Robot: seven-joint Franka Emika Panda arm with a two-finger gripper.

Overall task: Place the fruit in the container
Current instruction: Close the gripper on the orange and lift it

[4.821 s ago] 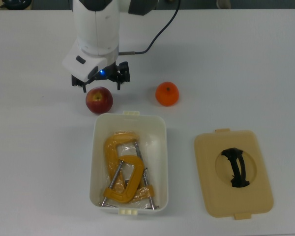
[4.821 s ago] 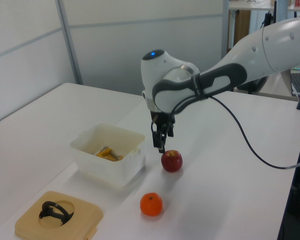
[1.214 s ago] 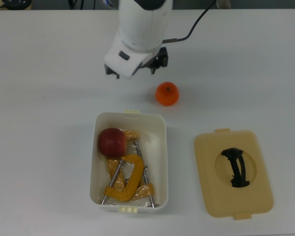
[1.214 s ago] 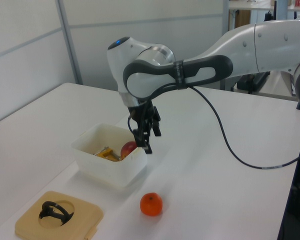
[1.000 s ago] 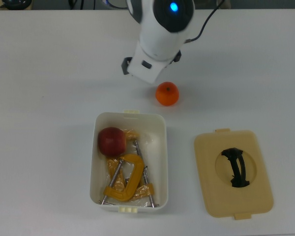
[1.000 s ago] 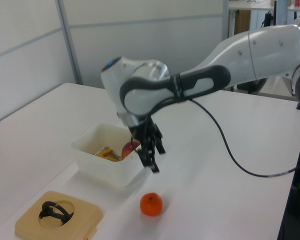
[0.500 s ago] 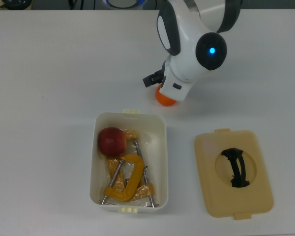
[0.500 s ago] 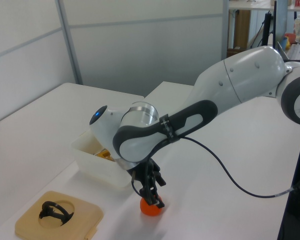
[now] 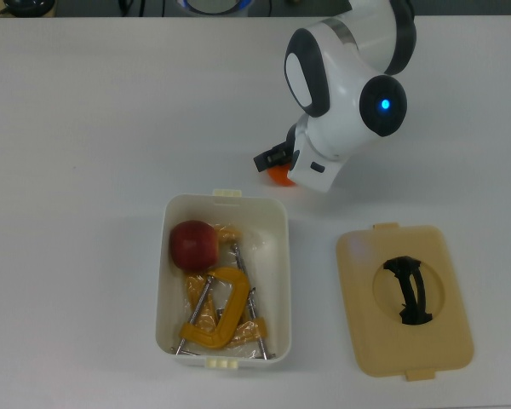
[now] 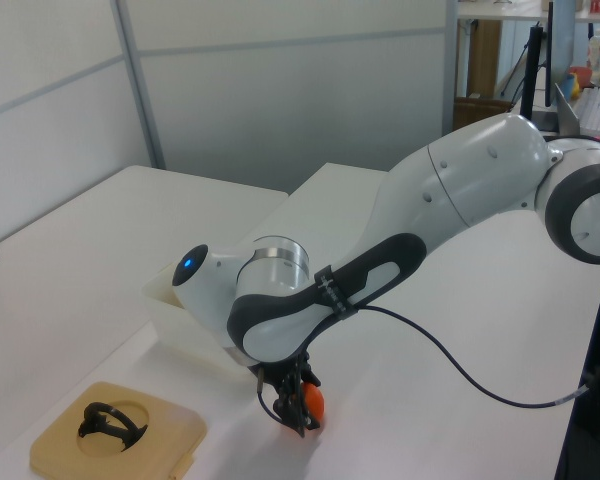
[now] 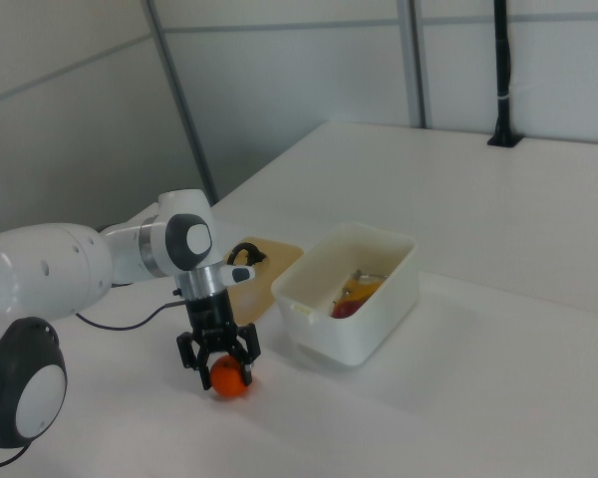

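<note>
Top view, left side first: dark red apple [image 9: 194,244] already down in the white container [image 9: 164,281], near the end closest to the arm, on top of yellow C-clamps [image 9: 219,308] lying inside. Further right in the top view, orange [image 9: 278,175] on the table [image 9: 85,128] just beyond the container's short end, mostly covered by the wrist, only a sliver showing. Farthest right, beige lid [image 9: 405,300] with black handle, flat on the table and well apart from the orange. Right view clearer on the grasp: gripper [image 11: 219,367] lowered over the orange [image 11: 229,379], fingers down either side of the fruit, jaws apart around it and seemingly not clamped yet, though contact too close to call. Left view much the same, orange [image 10: 313,403] peeking out beside the gripper [image 10: 295,408], right next to the container's near corner. Step in hand, then: picking up the second fruit, first one done, roughly halfway through. Next move likely: close on the orange, lift clear of the container's rim, carry over the free space beside the apple, release gently. Round and smooth, so liable to roll out of an off-centre squeeze.
</note>
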